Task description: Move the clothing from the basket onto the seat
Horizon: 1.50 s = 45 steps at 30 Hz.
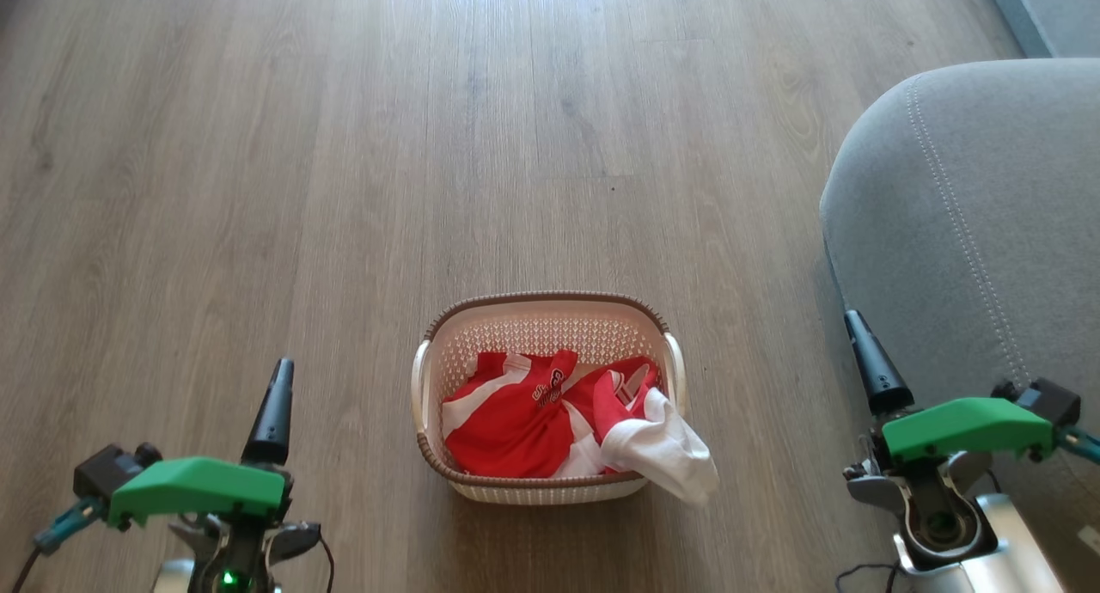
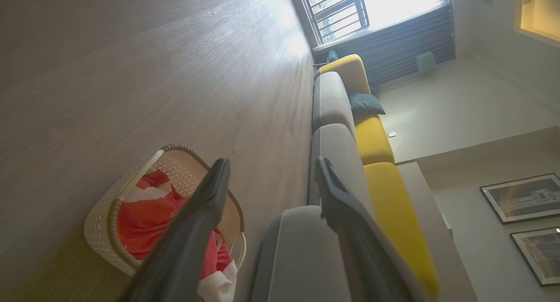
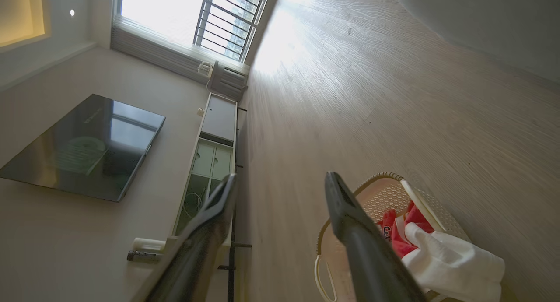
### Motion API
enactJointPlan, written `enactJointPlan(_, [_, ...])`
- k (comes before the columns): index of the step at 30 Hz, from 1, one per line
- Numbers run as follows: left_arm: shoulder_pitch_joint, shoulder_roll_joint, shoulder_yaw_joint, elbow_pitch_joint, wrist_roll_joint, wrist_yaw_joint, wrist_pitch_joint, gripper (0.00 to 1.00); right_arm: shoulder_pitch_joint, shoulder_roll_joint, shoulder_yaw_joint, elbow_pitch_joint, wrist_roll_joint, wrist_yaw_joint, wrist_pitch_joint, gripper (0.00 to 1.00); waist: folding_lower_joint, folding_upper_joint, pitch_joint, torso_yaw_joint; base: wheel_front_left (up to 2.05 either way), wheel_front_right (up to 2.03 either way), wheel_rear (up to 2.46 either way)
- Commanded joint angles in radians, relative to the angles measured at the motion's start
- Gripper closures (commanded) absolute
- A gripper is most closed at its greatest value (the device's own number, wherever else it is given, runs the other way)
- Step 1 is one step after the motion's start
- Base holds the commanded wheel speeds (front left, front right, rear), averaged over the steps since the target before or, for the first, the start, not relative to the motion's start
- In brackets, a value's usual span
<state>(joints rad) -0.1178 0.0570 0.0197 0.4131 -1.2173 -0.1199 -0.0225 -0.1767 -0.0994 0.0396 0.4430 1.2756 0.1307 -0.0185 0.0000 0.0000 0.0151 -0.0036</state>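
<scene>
Left hand (image 2: 272, 164): released, fingers spread wide, nothing between them. It hangs at near left, well apart from the load. Right hand (image 3: 281, 176): same, released and empty, at near right, beside the seat's rounded near edge.

Between the two hands the basket (image 1: 550, 301) stands on the wood floor (image 1: 344, 189), upright. The clothing (image 1: 516, 421) is all in it: red pieces with white panels, bunched together. A white part (image 1: 666, 455) spills over the rim at the near right corner, by the right handle. The seat (image 1: 971, 232) is to the right of the basket with a strip of floor between them, and nothing lies on the part in view. No transfer done yet, by my read.

Risks from here:
- The pieces overlap, so pinching one likely drags the other. It could drop on the floor midway.
- The basket looks light. If cloth snags on a handle or the rim, the basket lifts or tips with it.
- The walls are lattice. A fingertip driven too deep could catch in a hole.
- The right arm sits close to the seat, so a wide swing may brush the upholstery.
- The overhanging white part can slide off if the basket gets nudged.
</scene>
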Motion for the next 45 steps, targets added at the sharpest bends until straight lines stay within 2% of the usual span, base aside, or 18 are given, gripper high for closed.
enactJointPlan(1, [-0.063, 0.022, 0.006, -0.025, 0.03, -0.004, -0.011, 0.0, -0.064, -0.02, 0.012, -0.027, -0.028, 0.0, -0.013, 0.0, 0.0, 0.0, -0.001, 0.0, 0.0, 0.0, 0.0])
enactJointPlan(25, [-0.131, 0.036, -0.002, 0.008, 0.39, -0.006, -0.082, 0.0, -0.146, -0.039, 0.087, 0.034, -0.364, 0.0, -0.084, 0.0, 0.0, 0.0, -0.006, -0.005, 0.0, 0.0, 0.0])
enactJointPlan(45, [-0.197, 0.044, -0.012, 0.033, 0.623, -0.008, -0.137, 0.0, -0.225, -0.057, 0.153, 0.073, -0.574, 0.0, -0.14, 0.0, 0.0, 0.0, -0.001, -0.006, 0.0, 0.0, 0.0])
